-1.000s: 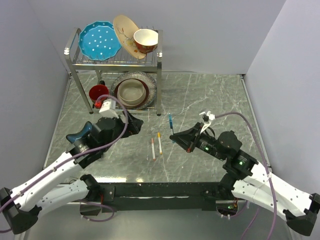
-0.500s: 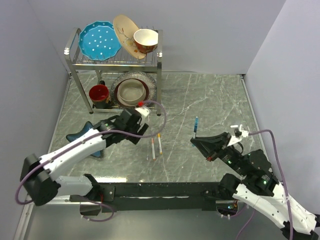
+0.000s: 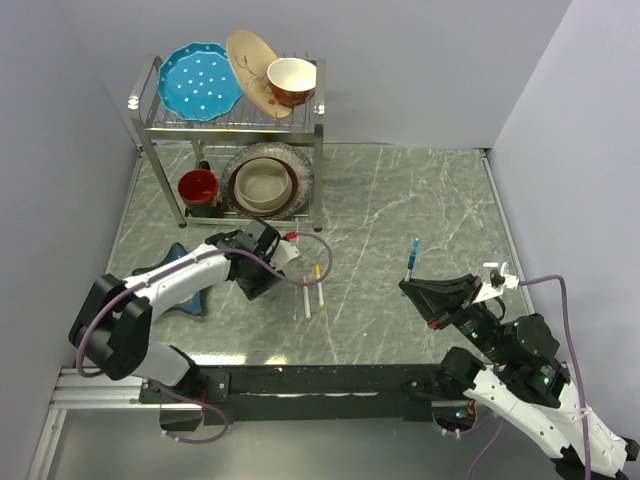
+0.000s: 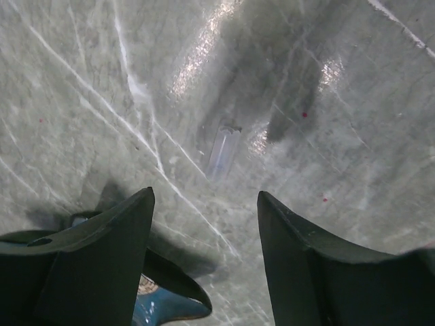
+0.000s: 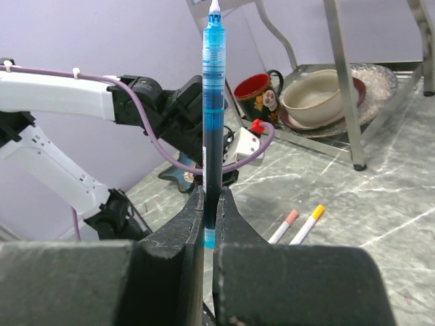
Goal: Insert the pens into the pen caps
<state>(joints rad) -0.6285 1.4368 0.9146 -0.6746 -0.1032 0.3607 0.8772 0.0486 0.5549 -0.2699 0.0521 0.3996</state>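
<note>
Jaws apart, the left gripper (image 4: 204, 198) hovers over the clear pen cap (image 4: 224, 147), which lies on the table (image 4: 353, 115) just ahead, lengthwise between the jaws, while the right gripper (image 5: 210, 204) clamps the blue pen (image 5: 214, 115) upright, well apart.

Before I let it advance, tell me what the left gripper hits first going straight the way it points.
Probably the small clear cap lying on the marble table, roughly centred ahead of the open left gripper; the table itself right after. Depth is unclear.
</note>
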